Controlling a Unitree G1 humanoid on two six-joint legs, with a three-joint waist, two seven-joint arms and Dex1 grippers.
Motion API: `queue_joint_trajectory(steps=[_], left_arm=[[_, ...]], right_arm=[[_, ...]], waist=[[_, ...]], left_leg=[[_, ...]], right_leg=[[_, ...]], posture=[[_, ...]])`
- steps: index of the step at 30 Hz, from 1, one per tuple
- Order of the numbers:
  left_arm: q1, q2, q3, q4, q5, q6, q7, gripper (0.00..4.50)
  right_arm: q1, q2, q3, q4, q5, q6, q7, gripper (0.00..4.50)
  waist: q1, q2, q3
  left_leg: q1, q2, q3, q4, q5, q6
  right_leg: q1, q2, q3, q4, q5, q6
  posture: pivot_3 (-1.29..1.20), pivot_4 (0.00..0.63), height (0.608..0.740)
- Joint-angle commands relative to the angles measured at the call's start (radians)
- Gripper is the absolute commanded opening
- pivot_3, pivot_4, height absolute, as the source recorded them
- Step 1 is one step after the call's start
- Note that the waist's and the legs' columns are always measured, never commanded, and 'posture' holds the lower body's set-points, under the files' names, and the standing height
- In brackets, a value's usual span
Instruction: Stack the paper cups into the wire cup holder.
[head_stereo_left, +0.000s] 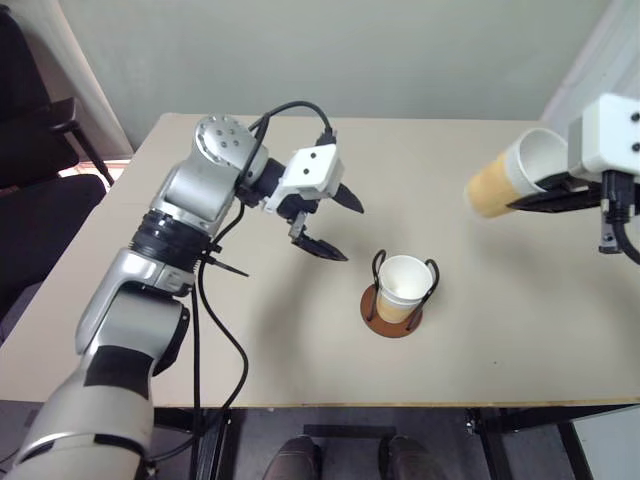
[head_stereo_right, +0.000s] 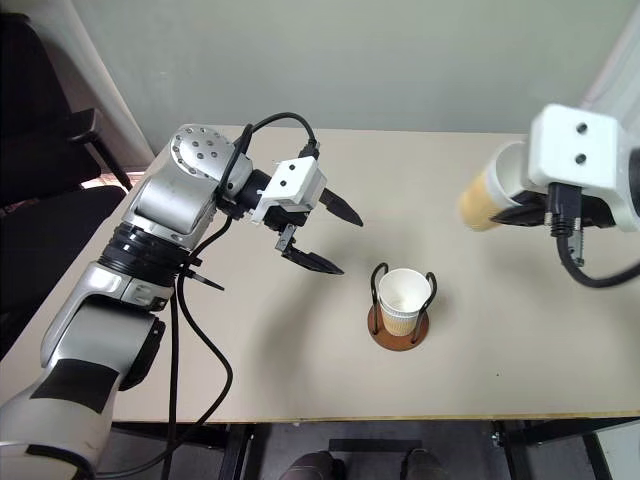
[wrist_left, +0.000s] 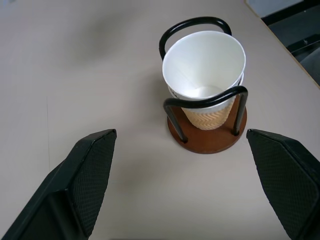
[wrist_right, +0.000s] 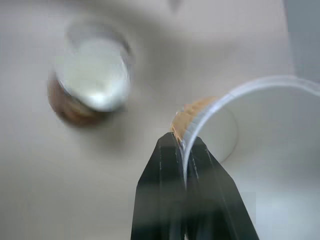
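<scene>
Head views: silver left arm nearest, its black two-fingered left gripper (head_stereo_left: 335, 228) spread wide and empty above the beige table (head_stereo_left: 200, 370), just left of the wire cup holder (head_stereo_left: 391, 318), whose reddish-brown disc stands near the table's front edge with bare surface all round. One tan paper cup (head_stereo_left: 404, 286) sits inside. Right gripper (head_stereo_left: 555, 195), raised at the right, pinches a second tan cup (head_stereo_left: 510, 175).

Left wrist view: fingers (wrist_left: 90, 175) flank the holder, apart from it.

Right wrist view: fingers (wrist_right: 167, 190) clamp the held cup's rim.

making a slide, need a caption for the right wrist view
Right gripper pinches the rim of a paper cup, lifted above the table near the holder.
</scene>
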Motion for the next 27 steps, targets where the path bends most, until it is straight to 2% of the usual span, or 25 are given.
queue_joint_trajectory(steps=[1,6,12,22,27], left_arm=[[-0.017,0.002,0.015,-0.024,-0.015,-0.004,-0.031,4.50],[-0.025,0.008,0.016,-0.022,-0.021,-0.002,-0.031,4.50],[-0.021,0.018,0.022,-0.028,-0.019,0.005,-0.031,4.50],[-0.018,0.016,0.023,-0.032,-0.012,0.008,-0.031,4.50],[-0.016,0.012,0.025,-0.032,-0.002,0.003,-0.031,4.50]], right_arm=[[-0.092,0.069,0.119,-0.037,0.001,0.044,0.056,0.03],[-0.093,0.117,0.200,-0.041,-0.039,0.027,0.081,0.03],[-0.025,0.131,0.250,-0.064,-0.084,-0.028,0.093,0.03],[0.042,0.193,0.337,-0.040,-0.254,-0.166,0.084,0.03],[-0.063,0.278,0.296,-0.009,-0.194,-0.041,0.102,1.52]], waist=[[-0.001,0.001,0.001],[0.007,0.001,0.001],[0.006,0.001,0.001],[0.004,0.001,0.001],[0.000,0.001,0.001]], left_leg=[[0.000,-0.001,0.000,0.000,0.000,0.000],[-0.002,-0.002,-0.001,0.000,0.000,0.000],[-0.003,-0.002,-0.001,-0.002,0.000,0.000],[-0.002,-0.001,-0.001,0.000,0.000,-0.001],[-0.002,-0.001,0.000,-0.001,0.000,-0.001]], right_leg=[[-0.001,-0.001,0.001,0.001,0.000,0.000],[-0.001,-0.001,-0.001,0.000,0.000,0.000],[-0.003,-0.001,-0.001,-0.001,0.000,0.000],[-0.003,-0.001,-0.001,0.001,0.000,0.000],[-0.003,-0.001,0.000,0.001,0.000,-0.001]], posture=[[0.00,0.150,0.740],[0.00,0.150,0.740],[0.00,0.150,0.740],[0.00,0.150,0.740],[0.00,0.150,0.740]])
